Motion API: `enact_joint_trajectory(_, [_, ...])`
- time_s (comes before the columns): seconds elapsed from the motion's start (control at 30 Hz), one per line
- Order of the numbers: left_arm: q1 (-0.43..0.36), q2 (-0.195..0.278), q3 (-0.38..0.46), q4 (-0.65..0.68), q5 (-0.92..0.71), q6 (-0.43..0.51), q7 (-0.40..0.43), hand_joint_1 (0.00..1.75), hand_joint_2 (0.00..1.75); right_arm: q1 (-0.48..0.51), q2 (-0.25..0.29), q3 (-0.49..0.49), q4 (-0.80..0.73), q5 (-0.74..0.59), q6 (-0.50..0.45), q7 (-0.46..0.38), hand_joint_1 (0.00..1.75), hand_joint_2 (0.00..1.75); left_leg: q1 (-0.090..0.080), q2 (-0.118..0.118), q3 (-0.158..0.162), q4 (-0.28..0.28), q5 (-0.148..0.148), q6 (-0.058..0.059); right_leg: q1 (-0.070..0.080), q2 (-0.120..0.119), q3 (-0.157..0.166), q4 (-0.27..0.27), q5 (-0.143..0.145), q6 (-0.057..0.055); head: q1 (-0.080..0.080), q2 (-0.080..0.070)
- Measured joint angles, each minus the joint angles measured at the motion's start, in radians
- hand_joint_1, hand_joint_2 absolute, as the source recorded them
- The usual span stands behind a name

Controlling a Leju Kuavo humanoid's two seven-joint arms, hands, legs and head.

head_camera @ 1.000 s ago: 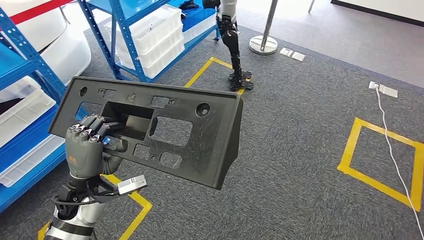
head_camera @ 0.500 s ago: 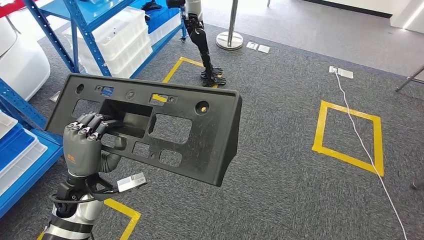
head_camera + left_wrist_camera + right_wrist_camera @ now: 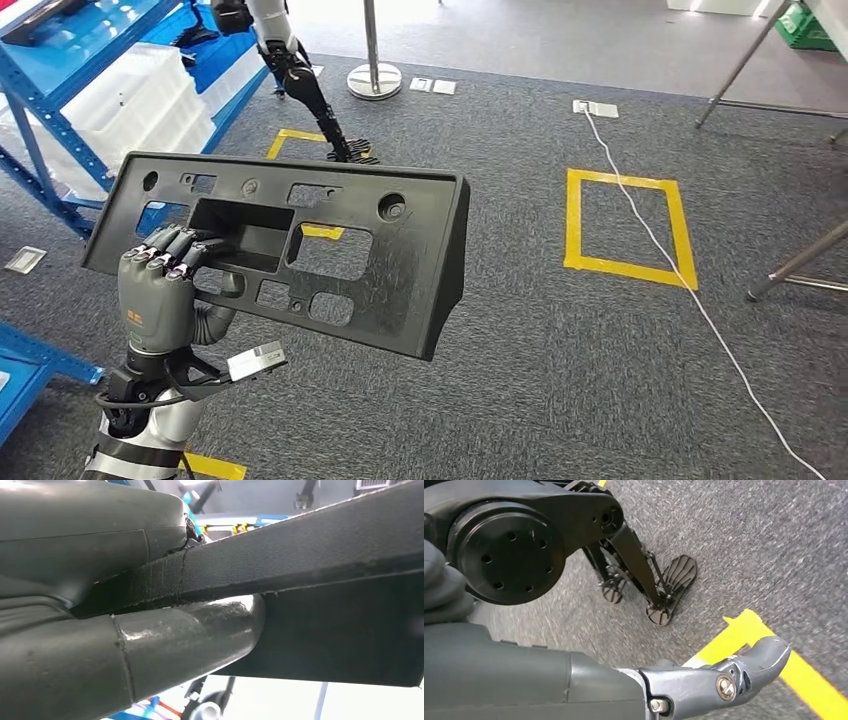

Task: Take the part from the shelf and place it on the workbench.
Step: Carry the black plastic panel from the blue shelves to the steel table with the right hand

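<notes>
The part [image 3: 400, 260] is a long black plastic panel with several cut-outs and a folded-back right end. My left hand [image 3: 160, 285] holds it up in front of me at its left portion, fingers hooked over the edge of the big rectangular opening, above the grey carpet. In the left wrist view the panel's edge [image 3: 325, 555] lies pinched between the thumb [image 3: 175, 640] and the rest of the hand. My right hand [image 3: 714, 680] hangs low over the carpet, thumb stretched out, nothing in it.
A blue shelf with white bins [image 3: 130, 90] stands at the back left, and a blue shelf foot [image 3: 30, 360] lies near my left side. Another robot's leg [image 3: 310, 95], a stanchion base [image 3: 374, 80], a yellow tape square [image 3: 625, 225], a white cable [image 3: 650, 240] and metal legs [image 3: 800, 262] lie ahead.
The whole picture has slid left: the camera has turned to the right, away from the shelf. The panel stays in my left hand's grip, held the same way.
</notes>
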Motion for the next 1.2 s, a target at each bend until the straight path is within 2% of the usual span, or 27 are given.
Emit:
enact_joint_trajectory(0.03, [-0.001, 0.000, 0.000, 0.000, -0.001, 0.000, 0.003, 1.75, 0.00, 0.000, 0.000, 0.000, 0.000, 0.000, 0.000, 0.001, 0.00, 0.00, 0.002, -0.009, 0.027, -0.066, 0.043, 0.001, -0.001, 0.016, 0.002, 0.001, -0.001, 0.001, 0.000, 0.000])
enact_joint_trajectory(0.1, [-0.002, 0.000, 0.000, 0.001, -0.002, 0.000, 0.006, 1.75, 0.00, -0.001, 0.001, 0.000, 0.000, 0.001, 0.000, 0.001, 0.00, 0.00, 0.010, -0.054, 0.084, -0.196, 0.106, 0.001, 0.000, 0.044, 0.001, 0.007, -0.004, 0.009, 0.000, 0.000])
enact_joint_trajectory(0.17, [-0.003, 0.000, -0.001, 0.002, -0.004, 0.000, 0.009, 1.75, 0.00, 0.000, 0.000, 0.000, 0.000, 0.001, -0.001, 0.001, 0.00, 0.00, 0.009, -0.079, 0.104, -0.244, 0.117, 0.004, 0.000, 0.066, -0.008, 0.009, -0.004, 0.021, 0.000, 0.000])
enact_joint_trajectory(0.23, [-0.009, 0.000, -0.002, 0.003, -0.005, -0.001, 0.012, 1.75, 0.00, 0.004, 0.000, 0.000, 0.000, 0.002, -0.001, 0.002, 0.00, 0.00, 0.004, -0.058, 0.105, -0.250, 0.120, 0.017, -0.004, 0.083, -0.018, 0.006, -0.001, 0.035, 0.000, 0.000])
enact_joint_trajectory(0.27, [-0.014, 0.000, -0.002, 0.003, -0.004, -0.001, 0.013, 1.75, 0.00, 0.007, 0.000, 0.000, 0.000, 0.003, -0.002, 0.002, 0.00, 0.00, 0.004, -0.046, 0.108, -0.254, 0.123, 0.025, -0.003, 0.071, -0.026, 0.015, -0.004, 0.039, 0.001, 0.000])
enact_joint_trajectory(0.3, [-0.018, -0.001, -0.001, 0.004, -0.004, 0.000, 0.015, 1.75, 0.00, 0.007, 0.000, 0.000, 0.000, 0.004, -0.002, 0.003, 0.00, 0.00, 0.004, -0.033, 0.111, -0.259, 0.126, 0.033, -0.001, 0.047, -0.041, 0.040, -0.015, 0.040, 0.004, 0.000])
enact_joint_trajectory(0.37, [-0.022, -0.001, -0.001, 0.005, 0.000, 0.000, 0.018, 1.75, 0.00, 0.004, 0.002, 0.000, 0.000, 0.006, -0.002, 0.004, 0.00, 0.00, -0.001, -0.006, 0.114, -0.264, 0.126, 0.045, 0.002, -0.023, -0.100, 0.151, -0.062, 0.036, 0.009, 0.000])
enact_joint_trajectory(0.4, [-0.022, -0.001, -0.001, 0.007, 0.001, 0.000, 0.019, 1.75, 0.00, 0.002, 0.003, 0.000, 0.000, 0.007, -0.002, 0.004, 0.00, 0.00, -0.005, 0.009, 0.114, -0.264, 0.125, 0.048, 0.000, -0.044, -0.137, 0.221, -0.088, 0.035, 0.012, 0.000])
enact_joint_trajectory(0.43, [-0.022, -0.001, -0.002, 0.009, 0.001, 0.000, 0.020, 1.75, 0.00, 0.001, 0.003, 0.000, 0.000, 0.007, -0.002, 0.004, 0.00, 0.00, -0.007, 0.024, 0.115, -0.264, 0.123, 0.049, -0.001, -0.054, -0.167, 0.277, -0.105, 0.036, 0.012, 0.000])
enact_joint_trajectory(0.47, [-0.022, -0.001, -0.003, 0.012, 0.001, 0.000, 0.022, 1.75, 0.00, 0.002, 0.004, 0.000, 0.000, 0.008, -0.002, 0.005, 0.00, 0.00, -0.009, 0.037, 0.115, -0.264, 0.122, 0.050, -0.003, -0.058, -0.179, 0.298, -0.108, 0.041, 0.012, 0.000])
enact_joint_trajectory(0.5, [-0.022, -0.001, -0.004, 0.014, 0.001, -0.001, 0.023, 1.75, 0.00, 0.002, 0.004, 0.000, 0.000, 0.008, -0.002, 0.006, 0.00, 0.00, -0.010, 0.051, 0.116, -0.264, 0.121, 0.049, -0.004, -0.062, -0.167, 0.275, -0.095, 0.048, 0.013, 0.000])
enact_joint_trajectory(0.53, [-0.023, -0.001, -0.005, 0.015, 0.001, -0.001, 0.025, 1.75, 0.00, 0.002, 0.004, 0.000, 0.000, 0.009, -0.002, 0.006, 0.00, 0.00, -0.010, 0.063, 0.117, -0.264, 0.119, 0.048, -0.004, -0.071, -0.135, 0.214, -0.072, 0.056, 0.013, 0.000])
enact_joint_trajectory(0.57, [-0.024, -0.001, -0.006, 0.016, 0.002, -0.001, 0.026, 1.75, 0.00, 0.002, 0.004, 0.000, 0.000, 0.010, -0.002, 0.007, 0.00, 0.00, -0.011, 0.075, 0.119, -0.264, 0.117, 0.045, -0.004, -0.093, -0.091, 0.134, -0.047, 0.060, 0.013, 0.000])
enact_joint_trajectory(0.6, [-0.025, -0.001, -0.007, 0.016, 0.002, -0.001, 0.027, 1.75, 0.00, 0.001, 0.004, 0.000, 0.000, 0.010, -0.003, 0.007, 0.00, 0.00, -0.014, 0.085, 0.121, -0.264, 0.113, 0.040, 0.000, -0.115, -0.052, 0.067, -0.027, 0.059, 0.013, 0.000])
enact_joint_trajectory(0.67, [-0.028, 0.001, -0.009, 0.017, 0.004, 0.000, 0.029, 1.75, 0.00, -0.001, 0.005, 0.000, 0.000, 0.010, -0.003, 0.008, 0.00, 0.00, -0.019, 0.104, 0.128, -0.264, 0.106, 0.029, 0.008, -0.137, -0.017, 0.007, -0.009, 0.047, 0.011, 0.000])
enact_joint_trajectory(0.73, [-0.030, 0.002, -0.014, 0.017, 0.018, -0.001, 0.032, 1.75, 0.00, 0.000, 0.005, 0.000, 0.000, 0.011, -0.003, 0.008, 0.00, 0.00, -0.018, 0.123, 0.136, -0.267, 0.101, 0.018, 0.010, -0.114, -0.016, 0.004, -0.004, 0.033, 0.009, 0.000])
enact_joint_trajectory(0.77, [-0.032, 0.004, -0.018, 0.018, 0.030, -0.001, 0.034, 1.75, 0.00, 0.001, 0.005, 0.000, 0.000, 0.011, -0.003, 0.008, 0.00, 0.00, -0.015, 0.117, 0.138, -0.263, 0.094, 0.013, 0.007, -0.101, -0.013, 0.001, -0.003, 0.028, 0.008, 0.000])
enact_joint_trajectory(0.83, [-0.037, 0.010, -0.028, 0.019, 0.057, -0.002, 0.037, 1.75, 0.00, 0.000, 0.005, 0.000, 0.000, 0.011, -0.002, 0.008, 0.00, 0.00, -0.010, 0.070, 0.119, -0.204, 0.055, 0.005, -0.002, -0.078, -0.003, -0.005, -0.001, 0.013, 0.002, 0.000])
enact_joint_trajectory(0.87, [-0.038, 0.013, -0.031, 0.021, 0.066, -0.001, 0.037, 1.75, 0.00, -0.001, 0.005, 0.000, 0.000, 0.010, -0.001, 0.007, 0.00, 0.00, -0.008, 0.038, 0.094, -0.145, 0.023, 0.004, -0.004, -0.066, -0.001, -0.005, -0.002, 0.008, -0.002, 0.000])
enact_joint_trajectory(0.9, [-0.038, 0.016, -0.034, 0.023, 0.072, -0.001, 0.037, 1.75, 0.00, -0.002, 0.004, 0.000, 0.000, 0.009, 0.000, 0.006, 0.00, 0.00, -0.008, 0.017, 0.060, -0.075, -0.009, 0.004, -0.004, -0.054, 0.000, -0.005, -0.003, 0.003, -0.004, 0.000])
enact_joint_trajectory(0.93, [-0.038, 0.019, -0.037, 0.026, 0.074, -0.001, 0.035, 1.75, 0.00, -0.002, 0.004, 0.000, 0.000, 0.008, 0.002, 0.005, 0.00, 0.00, -0.008, 0.007, 0.026, -0.014, -0.031, 0.003, -0.003, -0.040, 0.001, -0.004, -0.003, 0.001, -0.005, 0.000])
enact_joint_trajectory(0.97, [-0.037, 0.021, -0.038, 0.029, 0.076, -0.001, 0.033, 1.75, 0.00, -0.002, 0.004, 0.000, 0.000, 0.007, 0.002, 0.004, 0.00, 0.00, -0.008, 0.004, 0.005, 0.017, -0.032, 0.003, -0.003, -0.024, 0.002, -0.004, -0.003, 0.001, -0.006, 0.000])
enact_joint_trajectory(1.0, [-0.037, 0.022, -0.039, 0.031, 0.077, -0.001, 0.029, 1.75, 0.00, -0.001, 0.004, 0.000, 0.000, 0.006, 0.003, 0.004, 0.00, 0.00, -0.006, 0.002, 0.001, 0.011, -0.014, 0.003, -0.002, -0.008, 0.003, -0.003, -0.003, 0.001, -0.006, 0.000])
enact_joint_trajectory(1.03, [-0.038, 0.022, -0.040, 0.033, 0.078, -0.001, 0.025, 1.75, 0.00, -0.001, 0.005, 0.000, 0.000, 0.005, 0.003, 0.003, 0.00, 0.00, -0.004, -0.003, 0.017, -0.035, 0.023, 0.002, -0.003, 0.009, 0.005, -0.001, -0.004, 0.002, -0.006, 0.000])
enact_joint_trajectory(1.1, [-0.040, 0.021, -0.041, 0.033, 0.089, -0.001, 0.008, 1.75, 0.00, -0.001, 0.006, 0.000, 0.000, 0.004, 0.002, 0.002, 0.00, 0.00, 0.007, -0.043, 0.075, -0.169, 0.094, -0.002, -0.002, 0.038, 0.004, 0.007, -0.008, 0.008, -0.006, 0.000])
enact_joint_trajectory(1.17, [-0.040, 0.017, -0.041, 0.033, 0.129, -0.001, -0.016, 1.75, 0.00, -0.002, 0.005, 0.000, 0.000, 0.004, 0.001, 0.001, 0.00, 0.00, 0.011, -0.077, 0.106, -0.239, 0.114, -0.002, -0.002, 0.062, -0.004, 0.012, -0.009, 0.020, -0.005, 0.000])
enact_joint_trajectory(1.2, [-0.040, 0.013, -0.040, 0.033, 0.155, -0.001, -0.027, 1.75, 0.00, 0.000, 0.004, 0.000, 0.000, 0.004, 0.000, 0.000, 0.00, 0.00, 0.007, -0.077, 0.108, -0.244, 0.111, 0.002, -0.004, 0.073, -0.009, 0.011, -0.007, 0.027, -0.004, 0.000])
